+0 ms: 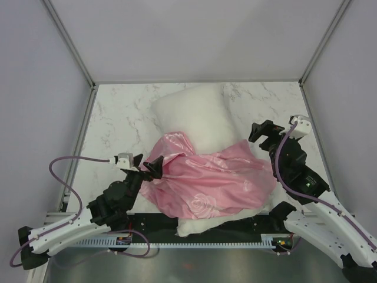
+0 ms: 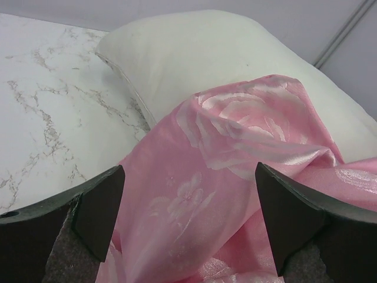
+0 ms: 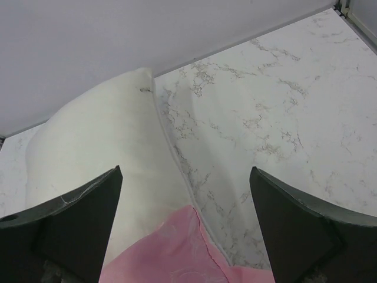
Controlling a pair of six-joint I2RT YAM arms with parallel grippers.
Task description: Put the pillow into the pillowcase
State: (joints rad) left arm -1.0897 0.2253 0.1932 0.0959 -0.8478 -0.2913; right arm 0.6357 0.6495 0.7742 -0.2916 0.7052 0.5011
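Table (image 1: 123,118): marbled white top, walled in on three sides by pale panels.

Pillow (image 1: 191,112): lying mid-table, running from the far centre toward the near edge. The far half is showing bare, and a white corner is peeking out under the pink at the near edge. It is looking light, puffy and yielding. It will likely squash and bulge under a pinch, so a seamed edge or corner is probably the better hold.

Pillowcase (image 1: 212,183): shiny pink satin with pale roses, draping in loose folds across the pillow's near half and spilling left onto the table. Whether the pillow is sitting partly inside it or only under it cannot be told. It is probably thin, limp and slippery. The sensible hold is the hem of the opening, which is not clearly showing.

Left gripper (image 1: 152,167): hanging at the pillowcase's left folds, jaws spread wide and grasping nothing. In the left wrist view, satin is bunching between the fingers; contact cannot be told.

Right gripper (image 1: 263,134): hovering by the pillow's right side, jaws likewise released and empty.

Purple cable (image 1: 59,171): looping off the left arm, well apart from the fabric. The crumpled folds themselves are likely hiding the opening.
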